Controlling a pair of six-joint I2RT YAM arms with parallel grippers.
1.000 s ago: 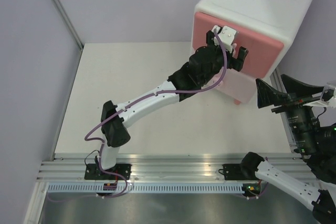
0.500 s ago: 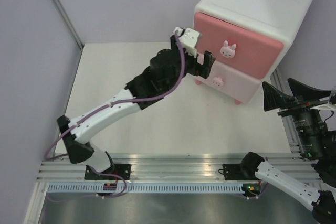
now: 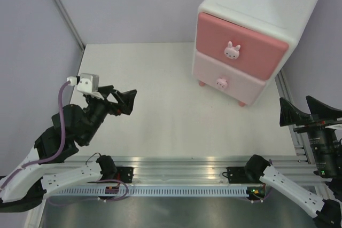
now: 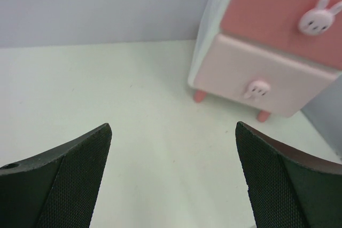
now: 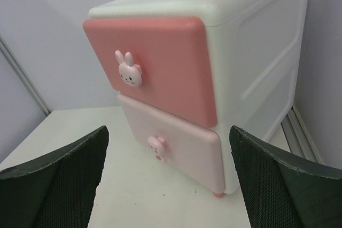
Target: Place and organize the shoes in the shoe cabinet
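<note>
The cabinet (image 3: 256, 4) stands at the far right corner of the table (image 3: 160, 110); its upper drawer (image 3: 251, 38) and lower drawer (image 3: 243, 73) are both shut, so their insides are hidden. The left gripper (image 3: 124, 101) hangs over the near left of the table, well apart from the cabinet, jaws wide apart and empty; the right gripper (image 3: 305, 115) sits beyond the table's right edge, jaws likewise apart and empty, its arm partly cut off by the frame.

White shoe cabinet (image 3: 267, 4), both pink bunny-knobbed drawers shut, upright at table's far right.
</note>
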